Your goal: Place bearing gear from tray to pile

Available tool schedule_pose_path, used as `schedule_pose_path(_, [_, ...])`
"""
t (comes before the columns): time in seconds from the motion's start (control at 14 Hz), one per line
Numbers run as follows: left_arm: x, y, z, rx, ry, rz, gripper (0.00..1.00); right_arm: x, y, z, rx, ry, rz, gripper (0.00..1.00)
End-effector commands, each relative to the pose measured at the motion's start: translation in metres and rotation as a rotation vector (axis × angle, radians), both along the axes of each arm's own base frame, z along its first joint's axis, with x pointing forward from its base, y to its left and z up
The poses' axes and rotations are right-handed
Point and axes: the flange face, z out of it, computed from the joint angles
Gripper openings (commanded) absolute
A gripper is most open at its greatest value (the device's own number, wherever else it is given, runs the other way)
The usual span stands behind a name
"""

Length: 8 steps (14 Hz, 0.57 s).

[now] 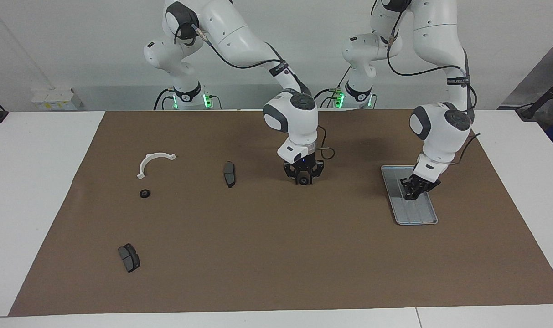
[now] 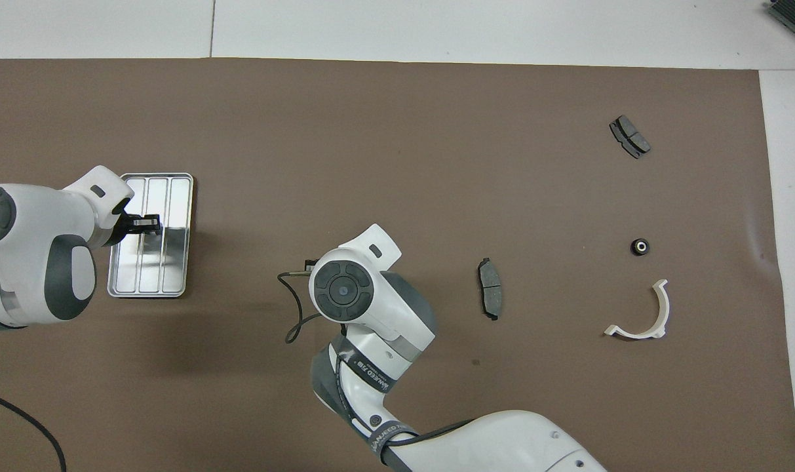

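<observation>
gear (image 1: 303, 181) between right gripper (image 1: 303, 178) fingertips

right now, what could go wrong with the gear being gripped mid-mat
1. The right gripper is closing on the gear at its fingertips only, so the gear might slip on the way to the bracket.
2. That route passes over the pad; carried low, the gear could clip it.
3. The left gripper is shut low in the tray and might nudge it when lifting.
</observation>
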Motion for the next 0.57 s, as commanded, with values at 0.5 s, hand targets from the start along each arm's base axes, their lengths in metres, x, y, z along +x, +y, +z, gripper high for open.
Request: schedule_pose_path(0.5, [0.014, -0.11, 0.021, -0.075, -0.021, 0.215, 0.0, 0.028, -0.034, 0.025, -0.01, -0.068, -0.044, 0.0])
